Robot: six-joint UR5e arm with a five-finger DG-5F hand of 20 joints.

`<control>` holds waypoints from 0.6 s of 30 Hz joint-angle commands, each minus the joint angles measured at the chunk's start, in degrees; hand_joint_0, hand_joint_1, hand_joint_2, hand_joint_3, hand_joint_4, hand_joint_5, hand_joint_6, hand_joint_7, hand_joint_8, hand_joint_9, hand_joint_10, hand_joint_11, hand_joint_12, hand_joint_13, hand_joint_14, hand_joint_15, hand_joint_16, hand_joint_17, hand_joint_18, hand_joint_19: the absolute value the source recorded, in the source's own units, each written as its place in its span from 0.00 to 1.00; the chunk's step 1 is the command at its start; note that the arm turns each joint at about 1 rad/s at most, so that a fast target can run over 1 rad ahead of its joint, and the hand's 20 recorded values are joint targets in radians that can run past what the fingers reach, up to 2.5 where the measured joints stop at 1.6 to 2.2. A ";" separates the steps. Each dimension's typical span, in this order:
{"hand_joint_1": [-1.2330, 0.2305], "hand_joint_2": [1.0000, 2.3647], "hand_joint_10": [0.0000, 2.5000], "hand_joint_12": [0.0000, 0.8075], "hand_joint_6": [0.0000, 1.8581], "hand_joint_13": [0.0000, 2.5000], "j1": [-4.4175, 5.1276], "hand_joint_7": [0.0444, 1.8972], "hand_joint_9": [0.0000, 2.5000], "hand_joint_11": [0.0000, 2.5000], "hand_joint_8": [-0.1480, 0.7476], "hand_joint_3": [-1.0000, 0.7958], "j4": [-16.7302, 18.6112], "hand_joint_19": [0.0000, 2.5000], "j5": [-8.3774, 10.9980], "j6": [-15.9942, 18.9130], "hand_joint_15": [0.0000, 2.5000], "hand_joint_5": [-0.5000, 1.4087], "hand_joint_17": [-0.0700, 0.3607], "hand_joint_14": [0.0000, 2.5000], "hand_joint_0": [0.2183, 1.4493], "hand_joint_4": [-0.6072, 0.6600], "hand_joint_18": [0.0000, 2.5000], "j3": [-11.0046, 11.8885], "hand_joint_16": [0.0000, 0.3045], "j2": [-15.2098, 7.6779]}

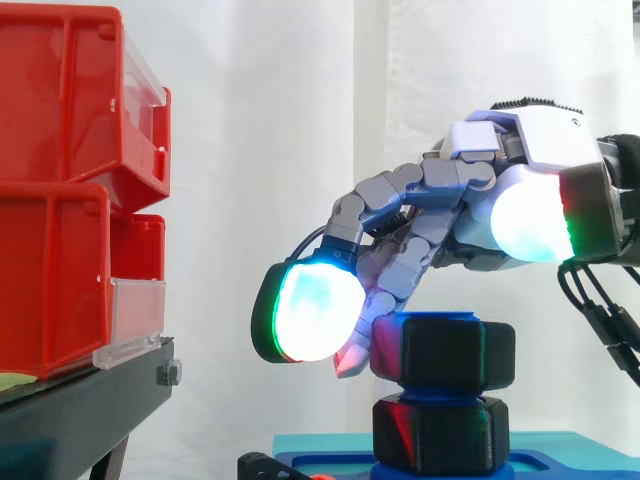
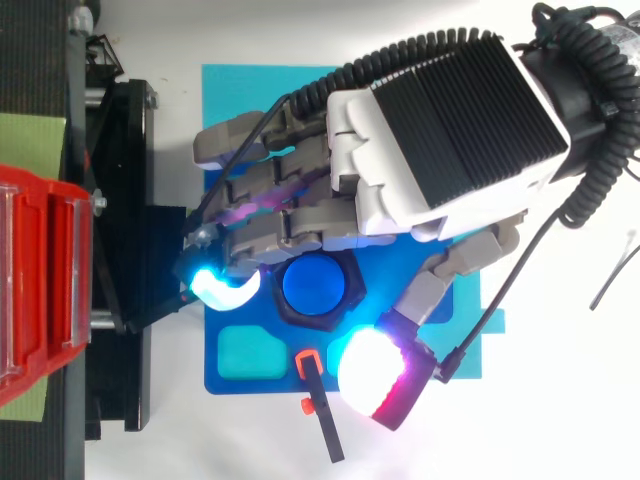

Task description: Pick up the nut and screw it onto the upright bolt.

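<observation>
The hand reaches in from the right, palm down. Its fingers curl round the black nut, and one tip touches its side. The nut sits on top of the blue bolt, which stands on a blue tray. Red bins stand to the left, before a white curtain.

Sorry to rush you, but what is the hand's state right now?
Hand: at the nut on the upright bolt; whether it grips the nut cannot be told.
</observation>
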 commanded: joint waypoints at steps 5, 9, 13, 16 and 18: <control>0.61 0.00 0.00 0.49 0.27 0.25 0.02 0.37 0.38 0.00 0.54 0.28 0.14 0.00 0.00 -0.08 0.00 0.22 0.49 0.00 0.22 0.71 0.11 -0.08 0.20 -0.03; 0.61 0.00 0.00 0.49 0.27 0.26 0.02 0.37 0.39 0.00 0.54 0.28 -0.04 0.00 -0.09 -0.08 0.00 0.22 0.48 0.00 0.22 0.71 0.12 -0.17 0.20 0.06; 0.61 0.00 0.00 0.49 0.27 0.26 0.02 0.38 0.40 0.00 0.54 0.28 0.14 0.00 -0.18 -0.08 0.00 0.22 0.48 0.00 0.22 0.71 0.13 -0.17 0.20 0.06; 0.60 0.00 0.00 0.49 0.27 0.27 0.02 0.39 0.41 0.00 0.55 0.28 0.23 0.00 -0.26 -0.17 0.00 0.23 0.47 0.00 0.23 0.72 0.14 -0.17 0.19 0.06; 0.60 0.00 0.00 0.49 0.27 0.27 0.02 0.40 0.41 0.00 0.55 0.28 0.23 0.00 -0.26 -0.17 0.00 0.23 0.46 0.00 0.23 0.72 0.14 -0.08 0.19 0.06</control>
